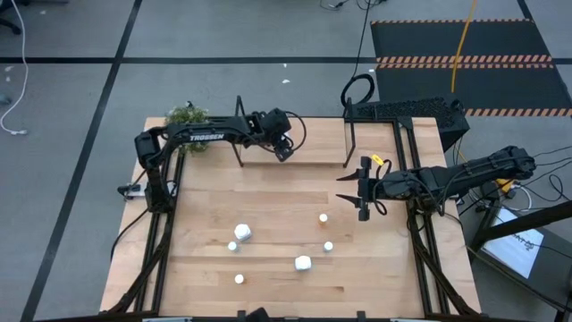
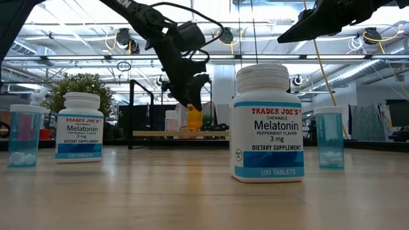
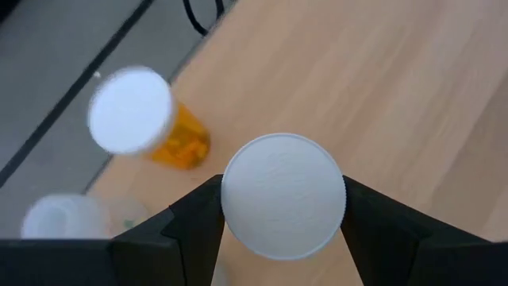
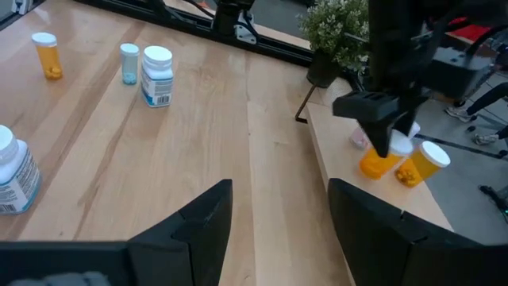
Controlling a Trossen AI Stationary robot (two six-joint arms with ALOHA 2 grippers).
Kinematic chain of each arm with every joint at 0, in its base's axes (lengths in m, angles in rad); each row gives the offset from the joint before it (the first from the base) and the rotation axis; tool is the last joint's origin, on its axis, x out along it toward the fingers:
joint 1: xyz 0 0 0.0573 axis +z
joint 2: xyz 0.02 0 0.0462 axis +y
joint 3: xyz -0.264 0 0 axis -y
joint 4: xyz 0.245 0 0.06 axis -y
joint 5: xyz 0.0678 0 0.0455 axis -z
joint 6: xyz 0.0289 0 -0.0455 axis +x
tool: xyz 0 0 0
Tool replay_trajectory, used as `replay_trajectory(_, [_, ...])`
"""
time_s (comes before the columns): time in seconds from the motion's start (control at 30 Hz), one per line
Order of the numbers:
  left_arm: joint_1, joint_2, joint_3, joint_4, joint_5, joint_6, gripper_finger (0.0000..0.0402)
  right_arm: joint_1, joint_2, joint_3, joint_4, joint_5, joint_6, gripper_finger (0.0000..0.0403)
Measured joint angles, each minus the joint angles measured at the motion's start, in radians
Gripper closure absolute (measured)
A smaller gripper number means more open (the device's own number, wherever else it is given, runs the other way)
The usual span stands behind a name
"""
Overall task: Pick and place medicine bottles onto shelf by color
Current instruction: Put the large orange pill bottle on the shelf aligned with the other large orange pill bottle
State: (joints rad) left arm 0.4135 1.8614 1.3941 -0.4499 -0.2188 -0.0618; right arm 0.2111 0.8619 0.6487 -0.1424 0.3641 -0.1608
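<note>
Orange medicine bottle (image 4: 382, 161) clamped in left gripper (image 4: 389, 145) over the shelf (image 4: 373, 187) — beside another orange bottle (image 4: 423, 164), right gripper (image 1: 361, 191) empty, fingers parted, above the table (image 1: 268, 215).

A: What can't you make out?

B: From above, the left tool (image 1: 282, 150) covers the bottle it holds over the shelf (image 1: 313, 134). In its wrist view only that bottle's white cap (image 3: 282, 195) shows, the body hidden beneath.

A: Anything cut off?

B: The pale bottle (image 3: 62, 218) beside the orange bottle (image 3: 178, 144) is blurred and cropped; its colour is unclear.
</note>
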Motion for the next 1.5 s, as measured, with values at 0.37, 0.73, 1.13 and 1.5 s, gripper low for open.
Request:
replay_trajectory(0.37, [0.006,0.011,0.0,-0.004,0.001,0.001,0.0174,0.0,0.0,0.0,0.0,0.0,-0.002,0.02])
replay_trajectory(0.73, [0.021,0.011,0.0,0.0,0.004,0.015,0.0174,0.0,0.0,0.0,0.0,0.0,-0.003,0.02])
replay_trajectory(1.13, [0.037,0.021,0.0,0.002,0.043,0.016,0.0174,0.0,0.0,0.0,0.001,0.0,-0.004,0.02])
replay_trajectory(1.5, [0.037,0.021,0.0,-0.001,0.043,0.023,0.017,0.0,0.0,0.0,0.001,0.0,-0.004,0.02])
